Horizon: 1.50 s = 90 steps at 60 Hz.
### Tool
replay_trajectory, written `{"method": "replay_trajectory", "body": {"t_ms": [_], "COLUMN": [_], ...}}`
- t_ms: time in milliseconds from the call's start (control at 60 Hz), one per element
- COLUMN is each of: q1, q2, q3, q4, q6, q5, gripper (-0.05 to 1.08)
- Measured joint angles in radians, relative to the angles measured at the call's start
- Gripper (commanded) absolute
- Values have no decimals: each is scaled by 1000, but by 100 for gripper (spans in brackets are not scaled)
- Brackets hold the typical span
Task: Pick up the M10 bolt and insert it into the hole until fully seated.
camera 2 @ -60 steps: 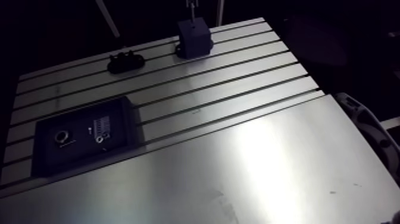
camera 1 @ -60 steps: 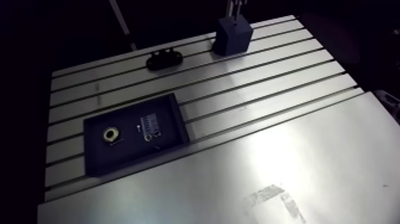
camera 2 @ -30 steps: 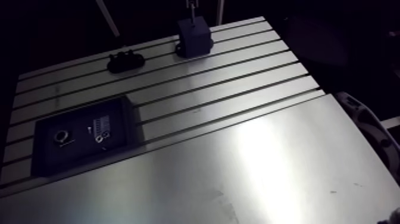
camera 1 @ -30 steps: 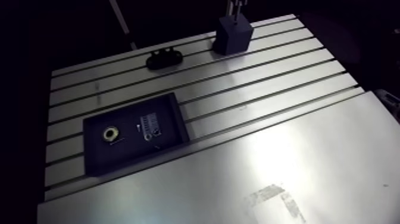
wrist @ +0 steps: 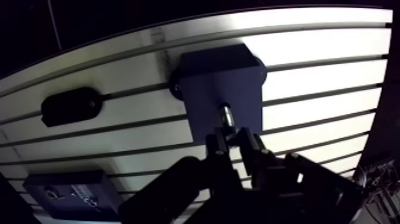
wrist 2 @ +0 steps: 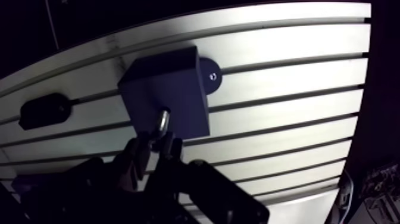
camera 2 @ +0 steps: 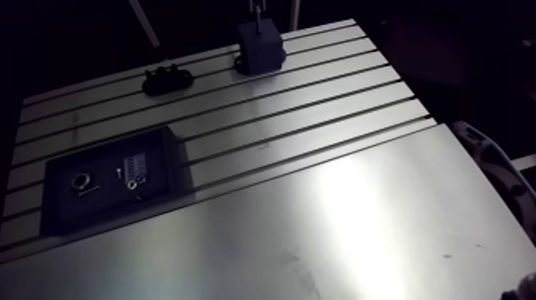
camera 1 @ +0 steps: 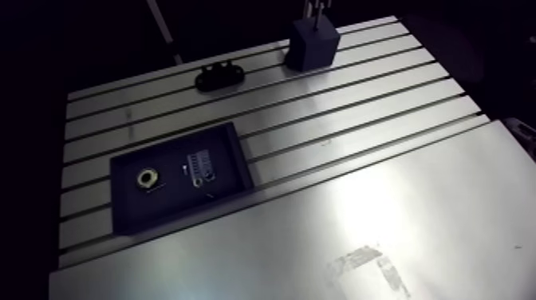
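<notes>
In the wrist view, my gripper (wrist: 233,140) is closed on the bolt (wrist: 226,117). Its two dark fingers (wrist: 215,149) sit close together, with the shiny shaft pinched between them. The bolt stands over the top face of a dark square block (wrist: 221,80), and its far end meets a small round hole in that face. I cannot tell how deep it sits in the hole. The block rests on the slotted metal table (wrist: 321,53), and a round foot pokes out from under one of its edges. A black oval piece (wrist: 70,106) lies on the table to one side of the block, well apart from it. Farther from the block on that same side, on my gripper's side of the oval piece, a corner of a dark tray (wrist: 65,190) shows. In the arm view, the block stands at the far edge of the table, and thin pale uprights rise from its top to the edge of the view. The oval piece lies beside the block along that same far edge. The tray lies much nearer the camera than the block, on the oval piece's side. It holds a pale ring (camera 1: 146,178) and a few small bright parts (camera 1: 199,169). A smooth metal sheet (camera 1: 399,207) covers the near part of the table, well apart from the block.
</notes>
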Motion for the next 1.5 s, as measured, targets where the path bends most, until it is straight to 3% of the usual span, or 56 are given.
{"method": "replay_trajectory", "body": {"t_ms": [1500], "q1": [0], "q2": [6], "q3": [5], "q4": [-3], "q6": [0], "q5": [-1], "gripper": [108]}}
